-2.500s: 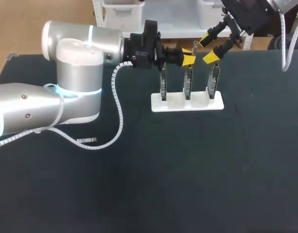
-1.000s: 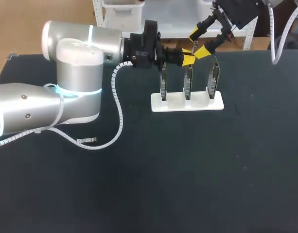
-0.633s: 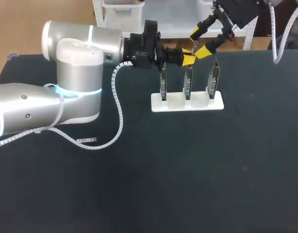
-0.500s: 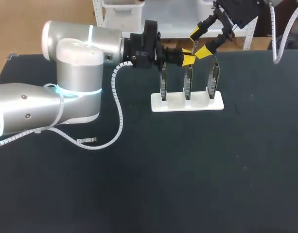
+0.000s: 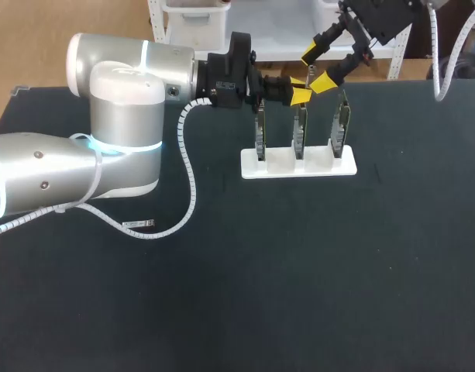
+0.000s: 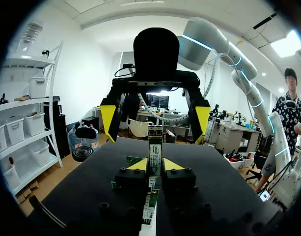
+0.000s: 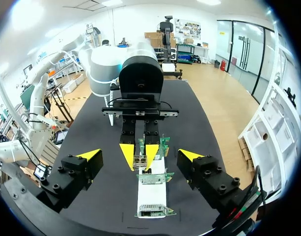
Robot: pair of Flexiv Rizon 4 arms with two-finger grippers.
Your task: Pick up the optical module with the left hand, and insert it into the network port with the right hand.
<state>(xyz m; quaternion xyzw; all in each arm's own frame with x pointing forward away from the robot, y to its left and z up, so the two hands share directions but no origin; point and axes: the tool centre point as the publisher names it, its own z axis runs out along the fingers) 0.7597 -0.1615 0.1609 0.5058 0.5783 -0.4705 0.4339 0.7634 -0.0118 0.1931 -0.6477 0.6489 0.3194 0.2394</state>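
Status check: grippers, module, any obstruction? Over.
Left gripper shut on optical module, over the white stand. Right gripper open, facing it, no contact. Nothing between them.

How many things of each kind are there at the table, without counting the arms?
Upright circuit boards: 3
White holder base: 1
Optical module: 1
Small silvery part lying loose: 1
Total: 6
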